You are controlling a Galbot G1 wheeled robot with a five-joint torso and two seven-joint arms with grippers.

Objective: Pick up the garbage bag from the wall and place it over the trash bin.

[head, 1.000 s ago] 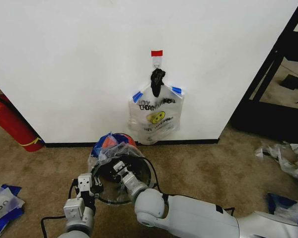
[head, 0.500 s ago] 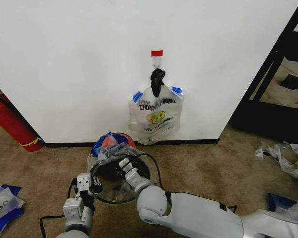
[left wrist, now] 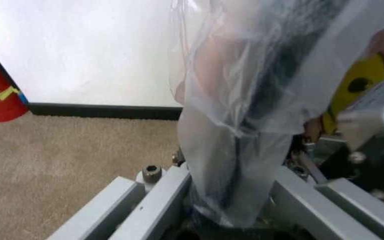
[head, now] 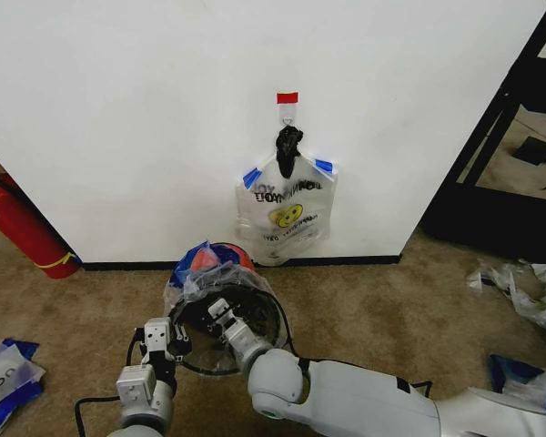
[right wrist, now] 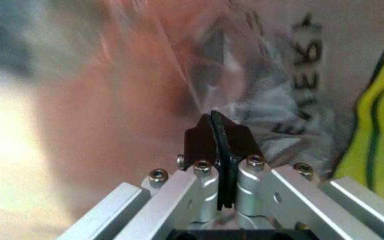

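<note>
A garbage bag [head: 209,270] of thin whitish plastic with blue handle tops lies draped over the small dark trash bin [head: 266,320] on the carpet below the white wall [head: 118,118]. My left gripper [head: 168,339] is at the bin's left rim; in the left wrist view a bunch of the bag [left wrist: 245,125] runs down between its fingers [left wrist: 158,195], shut on it. My right gripper [head: 217,311] reaches into the bin's mouth, its black pads [right wrist: 209,137] pressed together against the lettered film [right wrist: 279,100]. A like bag [head: 287,211] with a smiley hangs from the wall hook [head: 288,114].
A red fire extinguisher [head: 23,228] leans at the wall on the left. Loose bags lie on the carpet at the left [head: 5,373] and right [head: 528,291]. A black rack [head: 510,137] stands at the right. Red tape [head: 287,96] marks the hook.
My right gripper pushed deeper across the bin half a second ago and has since drawn back toward me. The bag's plastic over the bin shifted a little. The left gripper stayed put.
</note>
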